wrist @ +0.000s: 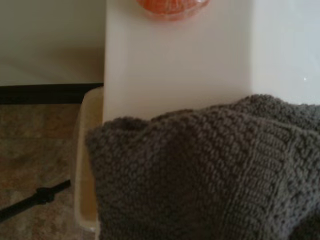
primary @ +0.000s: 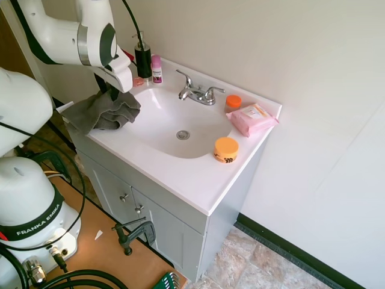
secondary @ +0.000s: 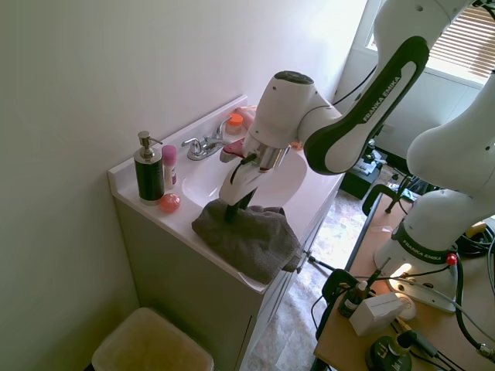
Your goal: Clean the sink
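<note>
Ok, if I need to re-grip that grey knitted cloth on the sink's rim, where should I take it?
Probably from above, at the bunched ridge of the grey knitted cloth resting on the white sink rim. Its outer edge droops over the front, so a hold there would likely drag it off.

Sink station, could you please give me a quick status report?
Gripper half open on grey cloth, at the rim's front corner. Sink basin clear of the cloth. Nothing blocking.

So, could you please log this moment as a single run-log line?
task: clean the sink | gripper: half open on grey cloth | cloth: on front rim corner, overhanging edge, outside basin | basin: nothing in it
</note>
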Motion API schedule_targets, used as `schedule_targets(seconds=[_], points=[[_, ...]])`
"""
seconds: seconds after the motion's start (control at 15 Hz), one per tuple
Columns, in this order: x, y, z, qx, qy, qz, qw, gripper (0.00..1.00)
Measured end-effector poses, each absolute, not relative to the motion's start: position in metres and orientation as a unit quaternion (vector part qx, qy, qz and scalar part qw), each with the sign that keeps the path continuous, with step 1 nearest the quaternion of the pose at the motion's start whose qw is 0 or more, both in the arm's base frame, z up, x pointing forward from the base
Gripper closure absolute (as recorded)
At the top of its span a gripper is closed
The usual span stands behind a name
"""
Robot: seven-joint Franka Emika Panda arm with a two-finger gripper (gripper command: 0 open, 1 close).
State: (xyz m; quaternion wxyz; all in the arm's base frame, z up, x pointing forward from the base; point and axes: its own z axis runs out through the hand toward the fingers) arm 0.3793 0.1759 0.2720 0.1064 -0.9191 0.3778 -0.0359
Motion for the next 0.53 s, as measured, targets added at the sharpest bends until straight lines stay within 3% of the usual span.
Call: schedule_targets(seconds=[0.2,0.53], points=[[0.395,0.167,0.302,-0.922,0.374,-0.064,0.079,0.0],[0.424,0.121,0.354,-0.915,0.39,-0.067,0.076,0.0]])
